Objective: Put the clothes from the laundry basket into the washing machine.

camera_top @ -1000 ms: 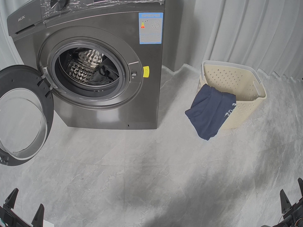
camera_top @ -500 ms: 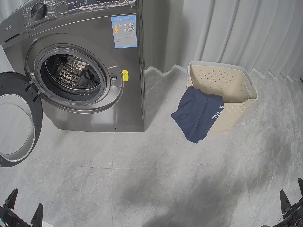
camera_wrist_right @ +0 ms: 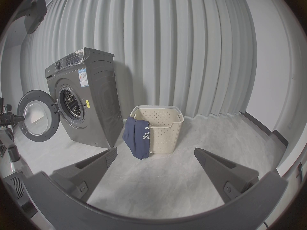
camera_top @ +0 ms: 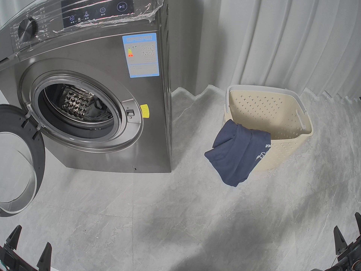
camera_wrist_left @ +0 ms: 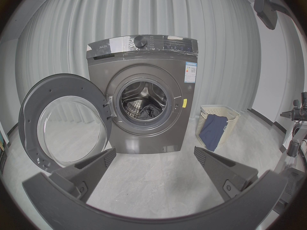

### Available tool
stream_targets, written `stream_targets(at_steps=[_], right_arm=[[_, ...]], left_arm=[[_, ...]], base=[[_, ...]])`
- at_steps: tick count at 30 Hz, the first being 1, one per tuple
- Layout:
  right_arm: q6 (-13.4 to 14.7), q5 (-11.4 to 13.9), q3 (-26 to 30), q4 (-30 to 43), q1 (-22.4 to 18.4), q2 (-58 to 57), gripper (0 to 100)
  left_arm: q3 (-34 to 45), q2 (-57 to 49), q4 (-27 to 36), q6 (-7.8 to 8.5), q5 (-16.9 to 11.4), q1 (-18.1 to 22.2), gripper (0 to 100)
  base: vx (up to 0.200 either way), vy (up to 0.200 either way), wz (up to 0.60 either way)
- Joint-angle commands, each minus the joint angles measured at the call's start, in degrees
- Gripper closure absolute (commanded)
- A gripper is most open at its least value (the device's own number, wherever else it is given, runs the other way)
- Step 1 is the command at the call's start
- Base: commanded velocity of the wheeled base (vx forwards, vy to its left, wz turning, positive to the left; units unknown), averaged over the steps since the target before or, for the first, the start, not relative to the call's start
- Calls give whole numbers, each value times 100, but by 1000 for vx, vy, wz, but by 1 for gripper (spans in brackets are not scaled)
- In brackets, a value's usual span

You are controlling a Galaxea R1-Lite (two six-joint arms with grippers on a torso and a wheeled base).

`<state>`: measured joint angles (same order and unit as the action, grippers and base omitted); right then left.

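My left gripper (camera_wrist_left: pixel 154 150) and right gripper (camera_wrist_right: pixel 155 150) sit low, both spread wide and empty. A navy shirt (camera_top: pixel 238 155) drapes over the basket (camera_top: pixel 263 89) rim, hanging down outside. The washer (camera_top: pixel 150 140) stands to its left, well apart, with the door (camera_top: pixel 35 159) swung wide open and dark cloth (camera_top: pixel 94 109) in the drum. Bare floor (camera_top: pixel 188 215) lies before me.

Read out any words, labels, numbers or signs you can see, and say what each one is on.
No text reads clearly enough to quote.
Washer panel: a play-pause sign; other icons' captions too small.
Blue label: coloured rating bars; text too small.
Yellow sticker: too small.
Navy garment: white print, creased, unreadable.
Drawer front: a brand mark, not read out.
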<state>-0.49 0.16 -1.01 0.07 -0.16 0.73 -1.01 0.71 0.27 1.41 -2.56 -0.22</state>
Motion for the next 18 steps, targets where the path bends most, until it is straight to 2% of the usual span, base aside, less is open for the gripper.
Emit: stream_targets(at_steps=[1, 2, 18], right_arm=[[-4, 2, 92, -7, -2, -73, 0], [-4, 2, 92, 1, -2, -73, 0], [-4, 2, 92, -7, -2, -73, 0]], left_arm=[[92, -53, 0, -1, 1, -4, 0], [92, -53, 0, -1, 1, 4, 0], [92, -53, 0, -10, 1, 4, 0]], base=[[0, 0, 0], [0, 0, 0], [0, -200, 0]])
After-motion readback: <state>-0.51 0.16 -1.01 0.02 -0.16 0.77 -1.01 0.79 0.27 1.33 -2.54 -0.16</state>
